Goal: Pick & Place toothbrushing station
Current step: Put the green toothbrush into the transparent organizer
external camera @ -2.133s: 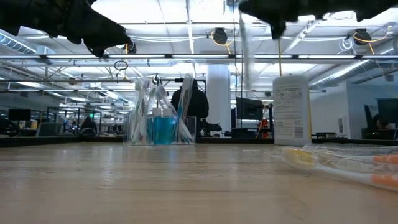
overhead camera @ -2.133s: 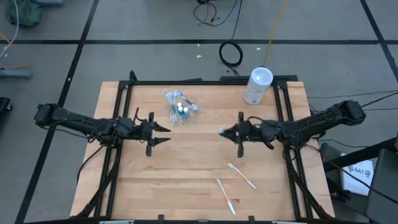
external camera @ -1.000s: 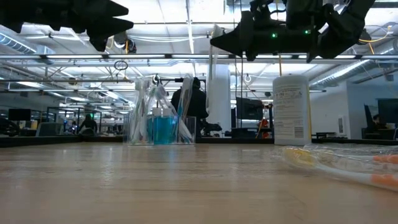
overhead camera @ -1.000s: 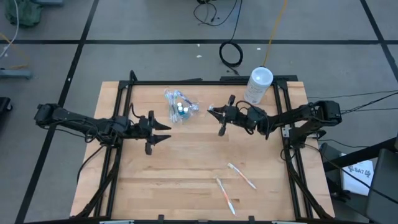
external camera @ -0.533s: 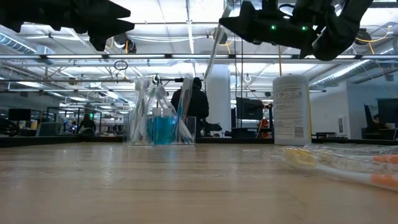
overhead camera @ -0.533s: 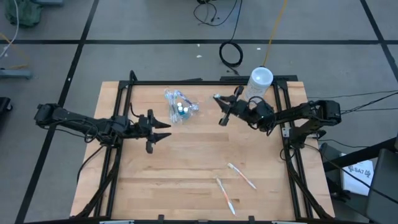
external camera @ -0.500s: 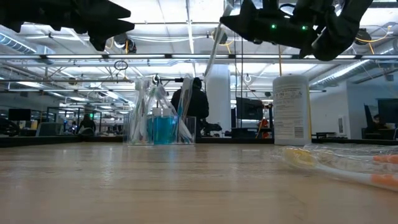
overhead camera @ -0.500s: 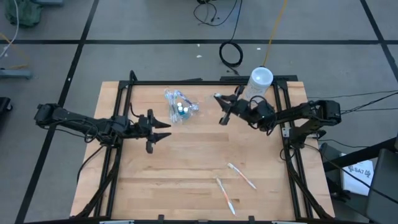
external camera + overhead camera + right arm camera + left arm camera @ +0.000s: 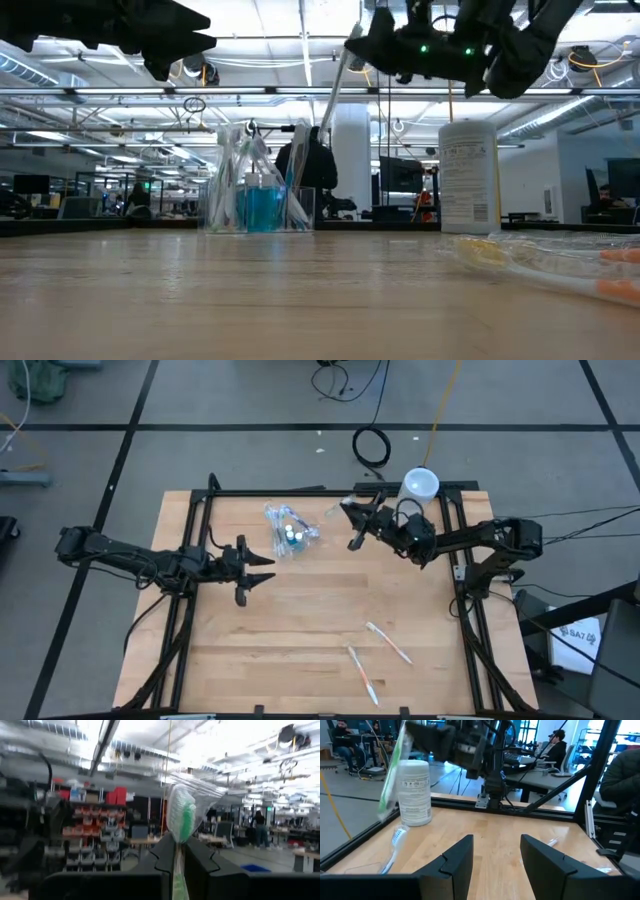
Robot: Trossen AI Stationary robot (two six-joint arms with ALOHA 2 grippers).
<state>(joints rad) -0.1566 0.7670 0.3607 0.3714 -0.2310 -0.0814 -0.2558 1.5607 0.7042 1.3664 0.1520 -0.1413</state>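
Your right gripper (image 9: 350, 525) pinches a slim green toothbrush in clear wrap (image 9: 331, 90), high in the air near the clear rigid box (image 9: 289, 530), likely so you can drop it in. Your left gripper (image 9: 262, 568) waits nearby, fingers spread. The big white canister (image 9: 469, 177) has a label too small to read.

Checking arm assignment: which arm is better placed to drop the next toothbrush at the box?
Right. The right gripper is already shut on a wrapped green toothbrush, raised just beside the clear box. The left gripper is open, empty and nearer the table's middle.
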